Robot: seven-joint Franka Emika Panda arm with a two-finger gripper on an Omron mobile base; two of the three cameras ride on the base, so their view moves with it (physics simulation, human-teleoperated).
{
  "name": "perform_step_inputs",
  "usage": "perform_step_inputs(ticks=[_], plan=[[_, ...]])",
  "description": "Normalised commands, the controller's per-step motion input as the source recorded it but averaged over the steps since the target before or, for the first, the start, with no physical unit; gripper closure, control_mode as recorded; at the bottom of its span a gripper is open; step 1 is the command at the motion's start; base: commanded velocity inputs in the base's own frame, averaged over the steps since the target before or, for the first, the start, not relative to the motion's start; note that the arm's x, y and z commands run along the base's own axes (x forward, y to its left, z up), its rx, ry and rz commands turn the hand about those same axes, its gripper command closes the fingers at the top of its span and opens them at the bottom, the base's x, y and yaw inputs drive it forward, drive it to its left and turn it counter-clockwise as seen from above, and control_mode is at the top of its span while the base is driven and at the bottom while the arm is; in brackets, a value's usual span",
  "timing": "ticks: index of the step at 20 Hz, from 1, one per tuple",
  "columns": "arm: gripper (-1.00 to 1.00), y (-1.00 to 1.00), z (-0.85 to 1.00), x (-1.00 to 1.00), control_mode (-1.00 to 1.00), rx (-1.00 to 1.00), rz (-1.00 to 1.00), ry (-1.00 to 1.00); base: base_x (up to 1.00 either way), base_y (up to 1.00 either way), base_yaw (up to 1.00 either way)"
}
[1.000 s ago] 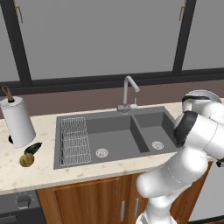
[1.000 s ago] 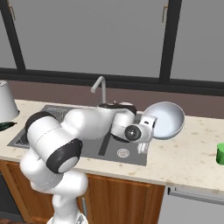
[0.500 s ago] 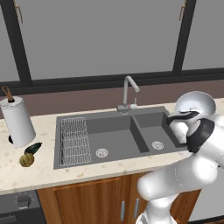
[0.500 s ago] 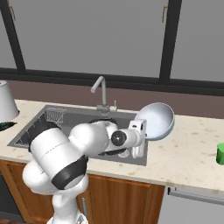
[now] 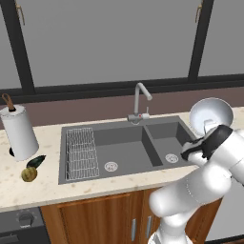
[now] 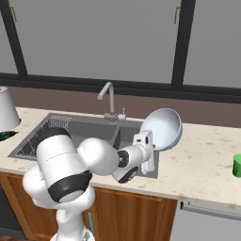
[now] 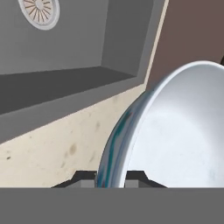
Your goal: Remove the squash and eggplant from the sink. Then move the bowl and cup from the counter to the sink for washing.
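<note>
Hand view: the robot's two-finger gripper [image 7: 111,177] pinches the rim of a wide round bowl [image 7: 175,131], white inside and pale blue-grey outside, with one dark fingertip on each side of the thin wall. The bowl is lifted and tipped up on edge, its open face turned to the right of this view. Below it lies the beige speckled stone counter [image 7: 57,148], and beyond that the dark grey rectangular sink [image 7: 65,43] with a round drain [image 7: 39,11].

In the left base view, the bowl [image 5: 211,113] hangs in the air near the right basin of the sink [image 5: 128,147], above the counter's edge. The small round yellow-brown squash [image 5: 29,174] and the small near-black eggplant [image 5: 36,161] lie touching on the counter [image 5: 28,190] at the left, already out of the sink, just beside a white paper towel roll [image 5: 19,133].

In the right base view, the small bright green cup [image 6: 237,165] stands on the counter far to the right, well apart from the bowl [image 6: 162,128].

The bowl looks rigid, smooth and probably breakable, and likely light for its width. A pinch on the rim is the only hold narrow enough for the fingers, but held at one edge the bowl could swing or slip, so it calls for a slow, gentle lowering into the basin.
</note>
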Motion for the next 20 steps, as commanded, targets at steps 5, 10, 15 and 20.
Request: perform_step_inputs(ticks=[5,10,15,20], plan=[[1.00,0.03,0.55,0.03,-1.00,-0.01,0.03,0.05,0.00,0.00,0.00],[1.00,0.08,0.50,-0.01,-1.00,0.00,0.03,0.15,0.00,0.00,0.00],[1.00,0.10,0.51,-0.05,-1.00,0.00,0.00,0.22,0.00,0.00,0.00],[1.00,0.13,0.51,-0.02,-1.00,0.00,0.00,0.24,0.00,0.00,0.00]])
